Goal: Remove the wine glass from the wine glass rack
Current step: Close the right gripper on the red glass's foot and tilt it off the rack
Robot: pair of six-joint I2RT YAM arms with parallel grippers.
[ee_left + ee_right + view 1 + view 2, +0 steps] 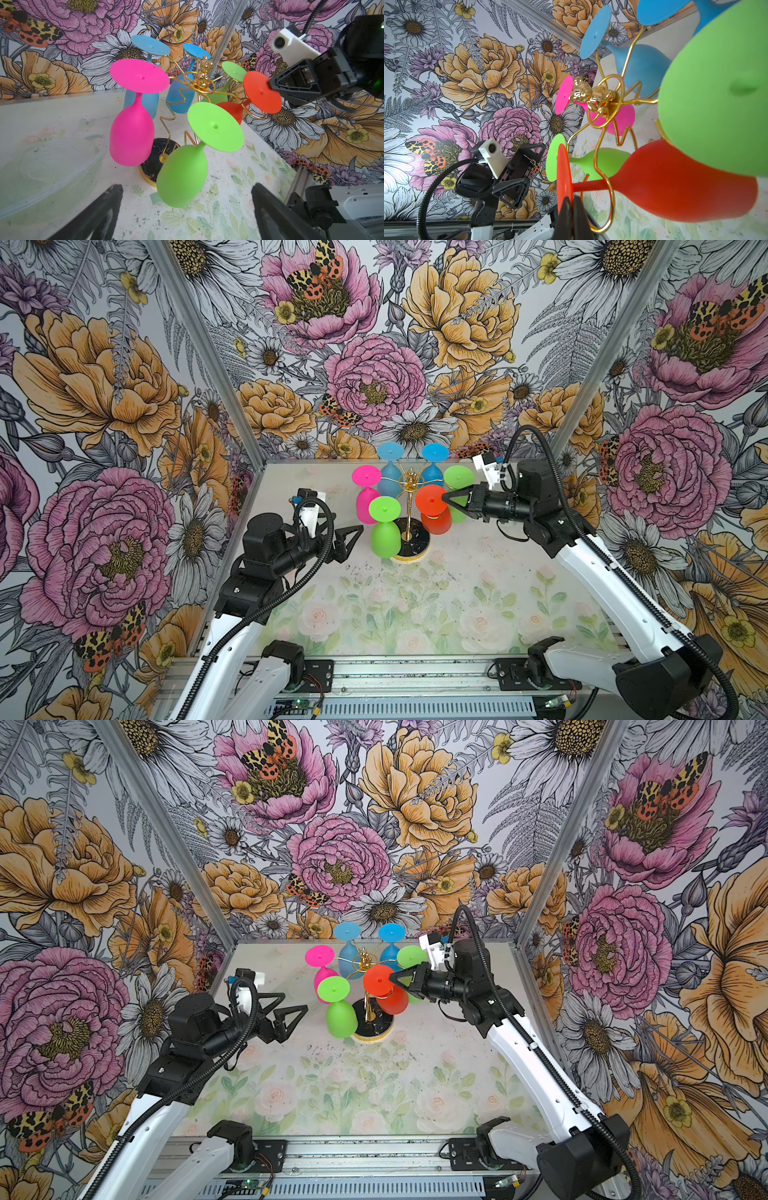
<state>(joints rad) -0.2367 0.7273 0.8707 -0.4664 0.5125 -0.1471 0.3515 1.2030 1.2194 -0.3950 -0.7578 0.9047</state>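
The wine glass rack (409, 485) is a gold wire stand on a round black base (417, 547) at the back middle of the table. A red wine glass (432, 499) hangs upside down on it, its stem (591, 185) passing through a gold loop. My right gripper (445, 498) is shut on the rim of that glass's flat red foot (562, 176), and both top views show this grip (392, 978). My left gripper (353, 537) stands open to the left of the rack, and in the left wrist view a hanging green glass (182, 176) is just ahead of its fingers (116, 191).
Other glasses hang upside down on the rack: a pink one (366, 493), two blue ones (390, 472) at the back, a green one (384, 531) in front and another green one (459, 481) behind the right gripper. Floral walls close in the table on three sides.
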